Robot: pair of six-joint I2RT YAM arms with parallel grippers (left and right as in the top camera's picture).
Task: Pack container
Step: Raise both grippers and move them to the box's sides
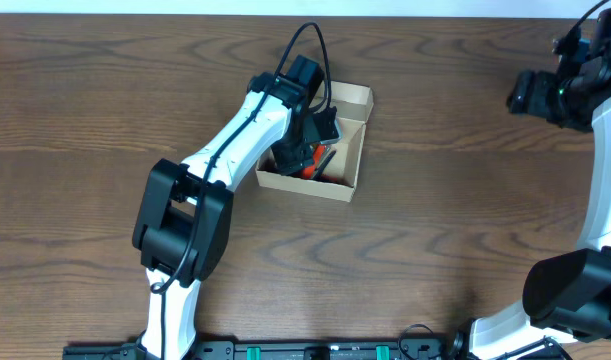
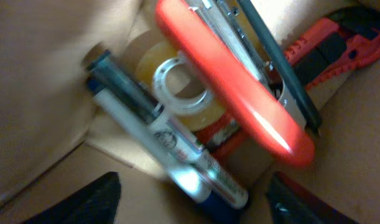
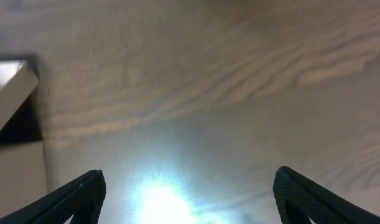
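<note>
left tool (image 2: 193, 200) spread wide, gripping nothing, over container (image 1: 343, 188) | right tool (image 3: 190, 193) wide, empty | marker (image 2: 177, 146) label unreadable

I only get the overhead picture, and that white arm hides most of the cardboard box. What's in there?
Observer: The left wrist camera looks straight in. What looks like a red stapler lies over a roll of clear tape.
Operator: Anything else?
Observer: Two markers lie side by side, and a red and black utility knife lies beside the stapler, all inside the box.
Operator: Is the claw holding any of it?
Observer: No. The left gripper is open, with its fingers wide apart and nothing pinched between them.
</note>
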